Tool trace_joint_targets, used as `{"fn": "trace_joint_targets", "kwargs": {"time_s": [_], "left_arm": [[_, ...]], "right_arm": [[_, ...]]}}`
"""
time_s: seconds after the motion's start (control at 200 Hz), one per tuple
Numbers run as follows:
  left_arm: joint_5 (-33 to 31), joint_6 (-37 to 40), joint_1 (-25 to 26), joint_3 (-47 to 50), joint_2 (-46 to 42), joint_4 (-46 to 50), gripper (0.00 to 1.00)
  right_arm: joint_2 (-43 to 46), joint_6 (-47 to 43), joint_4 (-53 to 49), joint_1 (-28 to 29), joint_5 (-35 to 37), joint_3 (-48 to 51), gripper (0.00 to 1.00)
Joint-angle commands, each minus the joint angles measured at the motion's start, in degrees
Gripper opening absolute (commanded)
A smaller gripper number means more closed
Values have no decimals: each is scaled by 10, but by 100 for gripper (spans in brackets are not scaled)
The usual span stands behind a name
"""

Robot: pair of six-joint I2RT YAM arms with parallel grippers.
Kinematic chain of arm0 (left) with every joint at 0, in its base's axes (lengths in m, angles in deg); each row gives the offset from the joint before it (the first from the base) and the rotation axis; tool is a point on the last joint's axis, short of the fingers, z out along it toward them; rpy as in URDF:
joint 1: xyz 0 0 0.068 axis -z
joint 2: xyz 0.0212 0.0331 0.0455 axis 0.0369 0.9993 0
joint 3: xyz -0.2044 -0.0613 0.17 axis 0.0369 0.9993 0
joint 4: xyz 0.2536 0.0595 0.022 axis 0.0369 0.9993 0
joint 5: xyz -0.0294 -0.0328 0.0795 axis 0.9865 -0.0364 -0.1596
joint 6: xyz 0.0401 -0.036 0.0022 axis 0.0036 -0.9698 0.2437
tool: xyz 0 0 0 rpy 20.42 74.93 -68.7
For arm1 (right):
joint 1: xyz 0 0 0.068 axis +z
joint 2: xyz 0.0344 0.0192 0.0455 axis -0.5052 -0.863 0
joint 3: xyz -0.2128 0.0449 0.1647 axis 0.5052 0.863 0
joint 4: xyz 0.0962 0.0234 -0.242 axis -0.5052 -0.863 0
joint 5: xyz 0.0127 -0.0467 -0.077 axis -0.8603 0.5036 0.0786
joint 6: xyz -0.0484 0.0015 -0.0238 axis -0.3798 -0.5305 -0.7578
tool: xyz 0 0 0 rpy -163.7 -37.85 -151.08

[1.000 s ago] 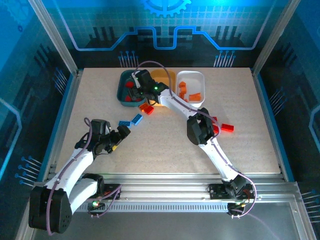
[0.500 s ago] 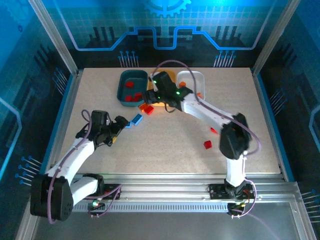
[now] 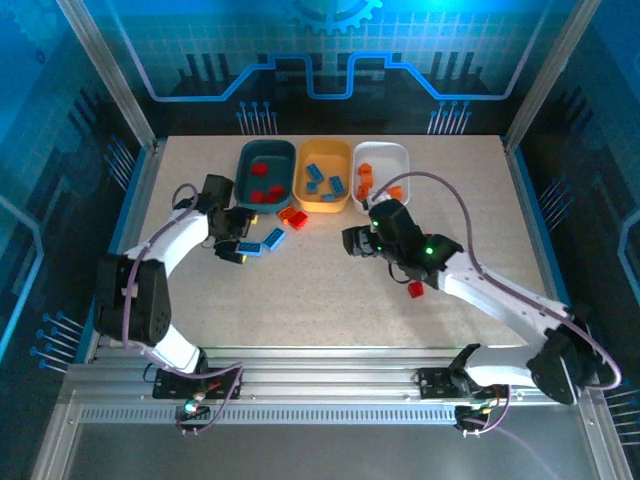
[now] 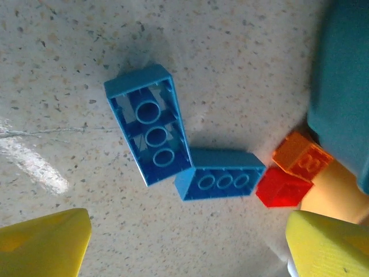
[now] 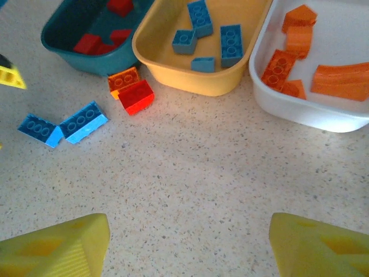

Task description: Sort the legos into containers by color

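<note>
Two light blue legos (image 4: 149, 133) (image 4: 222, 182) lie upside down and touching on the table, just ahead of my left gripper (image 4: 187, 248), which is open with nothing between its yellow fingers (image 4: 49, 242). From above, that gripper (image 3: 238, 248) sits at these blue legos (image 3: 272, 238). An orange lego (image 5: 123, 78) and a red lego (image 5: 136, 96) rest against the teal container (image 5: 69, 43). Blue legos lie in the yellow container (image 5: 202, 75), orange ones in the white container (image 5: 311, 112), red ones in the teal one. My right gripper (image 5: 190, 242) hangs open and empty over bare table.
Another red lego (image 3: 416, 289) lies loose beside the right arm's forearm. The three containers stand in a row at the back of the table (image 3: 330, 320). Metal frame posts and blue side walls border the table at the back, left and right.
The right arm has drawn back from the teal container to mid-table. My left gripper has moved forward up to the two blue legos and narrowed slightly.
</note>
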Motion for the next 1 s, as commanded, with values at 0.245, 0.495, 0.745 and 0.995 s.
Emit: {"fn": "trace_joint_targets", "kwargs": {"time_s": [0.245,0.495,0.745,0.995], "left_arm": [[-8,-88,-5,1,47,32,89],[-23,-87,-6,-32,122,31,80],[-63,-71,-7,-36,139,14,54],[-73,-30,-8,-13,125,-16,35]], "right_arm": [[92,0,36,-18,54,87,77],[90,14,55,-31,66,122,76],[85,17,60,-32,67,126,76],[85,19,63,-32,71,129,76]]}}
